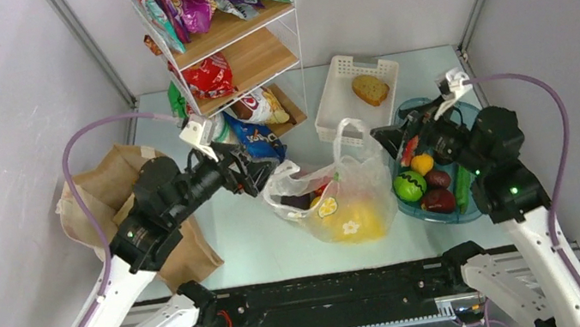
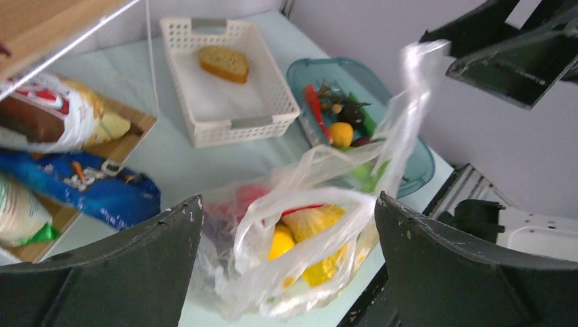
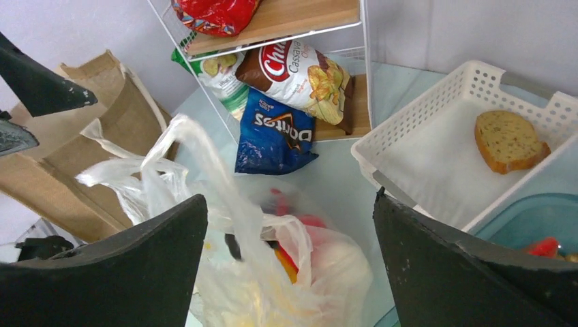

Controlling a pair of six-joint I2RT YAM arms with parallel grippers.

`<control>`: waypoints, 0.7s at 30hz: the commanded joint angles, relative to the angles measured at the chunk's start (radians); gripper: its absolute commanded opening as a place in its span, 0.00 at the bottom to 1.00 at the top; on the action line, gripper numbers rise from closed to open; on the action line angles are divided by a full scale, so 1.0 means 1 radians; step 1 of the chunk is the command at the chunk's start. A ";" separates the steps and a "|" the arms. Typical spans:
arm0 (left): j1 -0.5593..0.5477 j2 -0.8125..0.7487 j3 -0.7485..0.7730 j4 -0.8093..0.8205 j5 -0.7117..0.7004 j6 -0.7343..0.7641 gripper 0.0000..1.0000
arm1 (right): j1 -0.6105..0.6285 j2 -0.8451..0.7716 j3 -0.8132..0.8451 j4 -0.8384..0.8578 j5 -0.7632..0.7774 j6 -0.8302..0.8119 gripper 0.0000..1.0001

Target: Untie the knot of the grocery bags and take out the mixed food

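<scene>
**Top view.** Arm bases at the near edge of the worktop.
- Left pincer: jaws apart, empty, just left of the plastic bag.
- Right pincer: jaws apart, empty, just right of the bag, at the far-left rim of the blue tub.
- Plastic bag: mid-worktop, one loop handle standing free, no knot visible.
- Paper bag: far left, slumped under the left arm.

**Left wrist view.** Fingers stand wide.
- The plastic bag lies between and beyond them, its mouth slack.
- Yellow fruits and something red are inside.
- One handle shows only as a blur, raised toward the right.

**Right wrist view.** Fingers stand wide. The plastic bag sits below with loose handles, red and yellow showing through.

**Status.**
- The plastic bag's knot is judged undone.
- Its food is not yet taken out.
- The tub holds some produce.
- The paper bag's contents cannot be told.
</scene>
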 commanded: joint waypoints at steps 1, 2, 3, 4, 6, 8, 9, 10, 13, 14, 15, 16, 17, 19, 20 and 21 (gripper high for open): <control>-0.036 0.080 0.108 -0.016 0.064 0.054 1.00 | -0.005 -0.074 0.039 -0.122 0.071 0.043 0.96; -0.063 0.091 0.121 -0.046 0.064 0.087 1.00 | -0.004 -0.092 0.040 -0.151 0.081 0.046 0.96; -0.076 0.111 0.144 -0.064 0.065 0.105 1.00 | -0.004 -0.108 0.040 -0.164 0.086 0.053 0.97; -0.102 0.118 0.153 -0.096 0.065 0.136 1.00 | -0.004 -0.118 0.039 -0.191 0.094 0.057 0.97; -0.136 0.123 0.164 -0.127 0.065 0.189 1.00 | -0.005 -0.142 0.039 -0.221 0.102 0.066 0.99; -0.166 0.100 0.148 -0.141 0.071 0.248 1.00 | -0.004 -0.163 0.038 -0.242 0.100 0.074 0.99; -0.180 0.078 0.139 -0.143 0.067 0.265 1.00 | -0.004 -0.176 0.040 -0.247 0.097 0.078 0.99; -0.188 0.065 0.121 -0.143 0.063 0.293 1.00 | -0.004 -0.182 0.039 -0.258 0.084 0.080 0.99; -0.217 0.023 0.088 -0.143 0.030 0.357 1.00 | -0.005 -0.200 0.039 -0.270 0.057 0.088 0.99; -0.222 0.020 0.074 -0.143 0.018 0.376 1.00 | -0.004 -0.202 0.040 -0.275 0.045 0.090 0.99; -0.234 0.022 0.069 -0.142 0.008 0.385 1.00 | -0.005 -0.206 0.040 -0.278 0.039 0.091 0.99; -0.241 0.026 0.065 -0.143 -0.018 0.397 1.00 | -0.004 -0.207 0.040 -0.280 0.024 0.095 0.99; -0.257 0.047 0.067 -0.142 -0.040 0.402 1.00 | -0.004 -0.210 0.039 -0.278 0.017 0.097 0.99; -0.286 0.091 0.077 -0.143 -0.134 0.421 1.00 | -0.002 -0.213 0.040 -0.263 -0.026 0.111 0.99; -0.295 0.117 0.086 -0.143 -0.196 0.424 0.99 | -0.001 -0.214 0.039 -0.253 -0.040 0.125 0.99; -0.309 0.130 0.092 -0.143 -0.218 0.426 0.96 | 0.003 -0.214 0.039 -0.235 -0.069 0.135 0.99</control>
